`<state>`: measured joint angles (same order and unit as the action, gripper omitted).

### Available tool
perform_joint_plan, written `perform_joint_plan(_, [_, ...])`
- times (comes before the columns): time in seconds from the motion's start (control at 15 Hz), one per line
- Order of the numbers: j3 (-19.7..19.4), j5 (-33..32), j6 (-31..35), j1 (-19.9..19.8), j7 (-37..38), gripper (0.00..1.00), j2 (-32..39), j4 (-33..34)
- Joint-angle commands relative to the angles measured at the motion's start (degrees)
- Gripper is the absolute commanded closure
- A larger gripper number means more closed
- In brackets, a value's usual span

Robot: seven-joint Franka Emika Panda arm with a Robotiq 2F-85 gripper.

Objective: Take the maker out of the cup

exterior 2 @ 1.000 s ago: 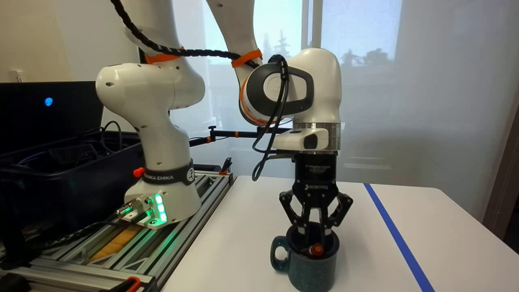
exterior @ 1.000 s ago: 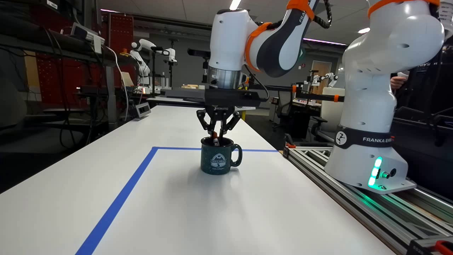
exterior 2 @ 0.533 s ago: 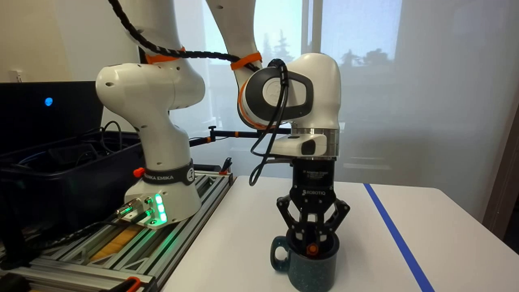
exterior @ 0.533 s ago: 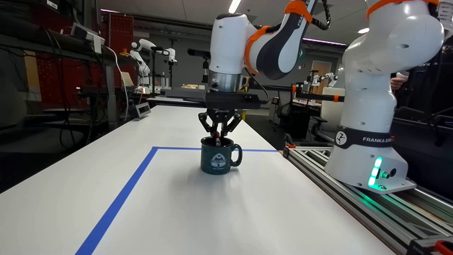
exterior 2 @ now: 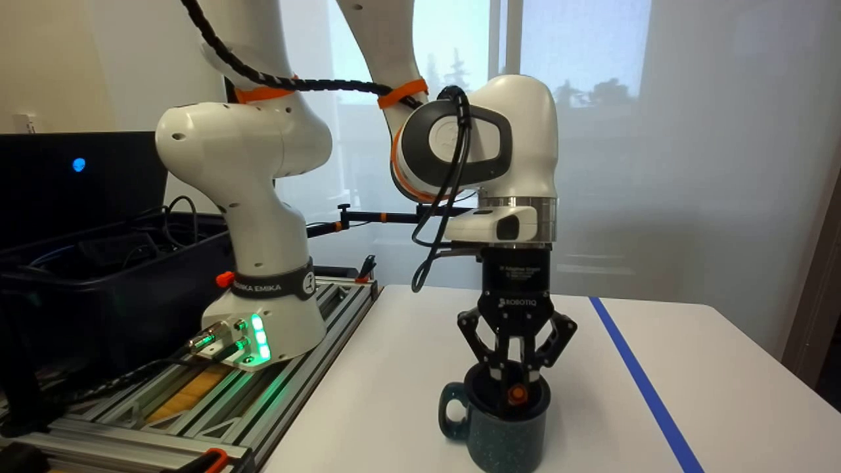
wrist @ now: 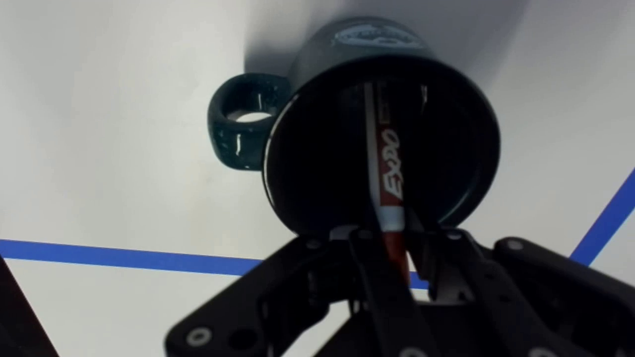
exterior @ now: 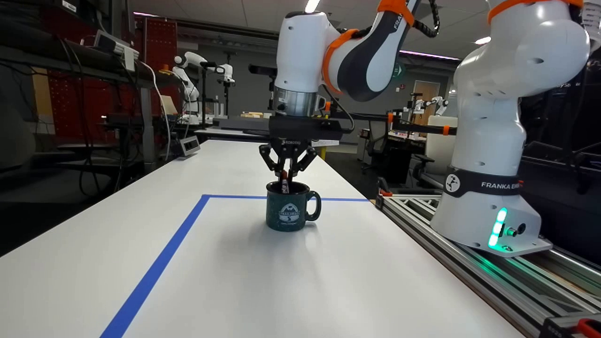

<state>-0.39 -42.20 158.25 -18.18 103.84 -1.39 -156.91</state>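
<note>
Up close in the wrist view, I had my gripper (wrist: pixel 392 230) pinched on the red-capped end of the marker (wrist: pixel 391 163), with its other end down inside the dark green mug (wrist: pixel 322 57), and below that lay the white table (wrist: pixel 124 124) with blue tape (wrist: pixel 124 258) on it.

The black claw (exterior: pixel 286 178) points down and pinches the red end of a pen (exterior: pixel 285 186). Right under the claw, the pen sticks up out of a dark green mug (exterior: pixel 287 209) on a white counter (exterior: pixel 244 291). The white arm (exterior: pixel 300 54) is above the claw.
</note>
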Motion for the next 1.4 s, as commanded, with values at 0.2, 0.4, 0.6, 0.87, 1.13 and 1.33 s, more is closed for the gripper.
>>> perform_joint_plan(0.2, [-4.5,18.5,-7.8,5.1,-11.9,0.95,-10.2,1.0])
perform_joint_plan(0.4, [-5.4,28.6,-12.5,5.5,-18.4,0.95,-12.6,4.5])
perform_joint_plan(0.6, [-5.9,31.4,-11.5,3.7,-19.1,0.95,-10.6,9.2])
perform_joint_plan(0.87, [-8.2,34.3,-5.5,2.5,-19.6,0.95,-4.2,13.0])
perform_joint_plan(1.13, [-10.2,42.3,-2.2,3.8,-22.4,0.95,3.2,14.8])
perform_joint_plan(1.33, [-10.2,49.0,1.5,4.3,-25.3,0.95,8.5,15.6])
